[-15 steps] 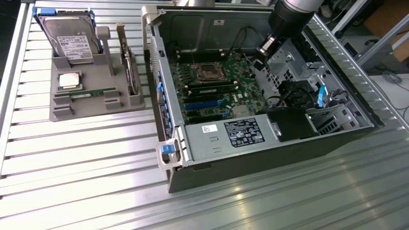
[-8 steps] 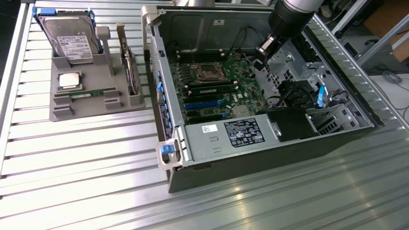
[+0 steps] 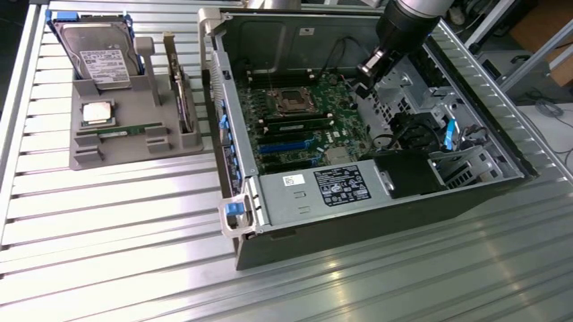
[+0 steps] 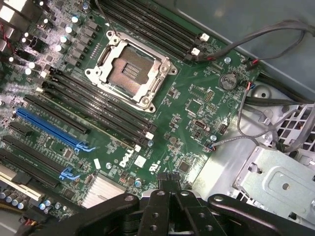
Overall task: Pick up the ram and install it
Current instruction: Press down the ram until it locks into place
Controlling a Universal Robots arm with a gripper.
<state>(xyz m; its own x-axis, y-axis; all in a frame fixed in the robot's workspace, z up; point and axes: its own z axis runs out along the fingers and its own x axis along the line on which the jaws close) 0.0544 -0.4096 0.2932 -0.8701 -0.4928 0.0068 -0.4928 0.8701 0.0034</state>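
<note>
Here we see the claw [image 4: 170,189] clenched and empty above the motherboard [image 4: 197,105] — the ram [image 3: 125,131] sits unpicked on its holder [image 3: 107,157]; descending risks striking components.

Open computer case [image 3: 358,194] at frame centre, hard drive [image 3: 100,54] and processor chip [image 3: 96,113] on grey holder [image 3: 134,144], upper left.

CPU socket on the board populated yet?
No. In the wrist view the CPU socket sits open with bare contacts in its metal frame, no processor seated.
</note>
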